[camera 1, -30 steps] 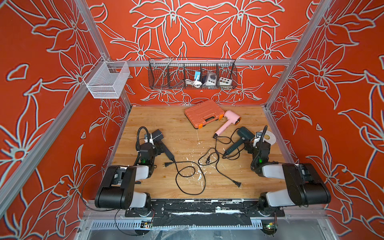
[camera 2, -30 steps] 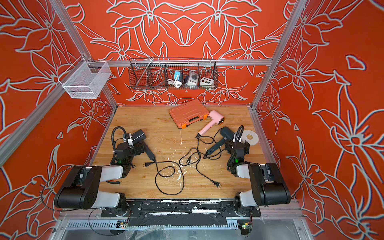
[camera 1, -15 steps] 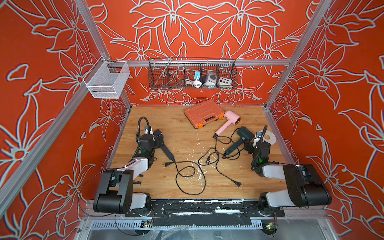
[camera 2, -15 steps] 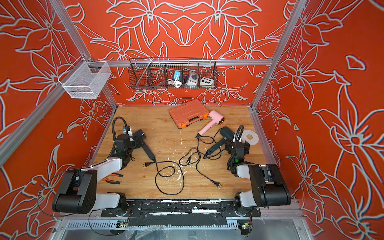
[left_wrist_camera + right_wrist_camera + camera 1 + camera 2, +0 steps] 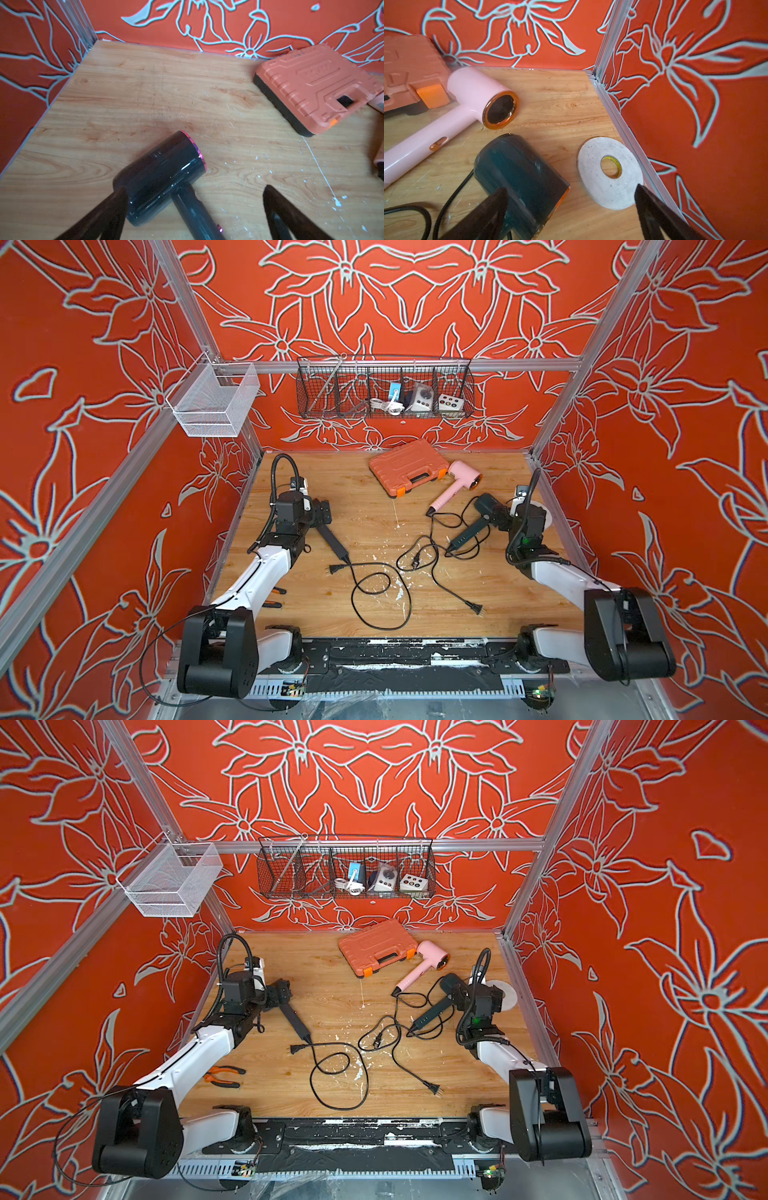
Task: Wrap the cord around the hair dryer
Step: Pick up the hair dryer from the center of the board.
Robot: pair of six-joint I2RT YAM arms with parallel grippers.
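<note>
White links [image 5: 266,576], black joints [image 5: 216,651], black cables [image 5: 273,479]

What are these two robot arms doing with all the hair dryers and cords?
Two robot arms are set to wind cords around hair dryers. The left gripper hangs open at the black hair dryer, the right gripper open at the dark teal hair dryer; neither grips anything. The cords lie in loose loops on the wooden table, so no wrapping is done yet. A pink hair dryer lies beside an orange tool case.

Both top views look steeply down over the whole table [image 5: 357,522]; wrist cameras skim it closely.
</note>
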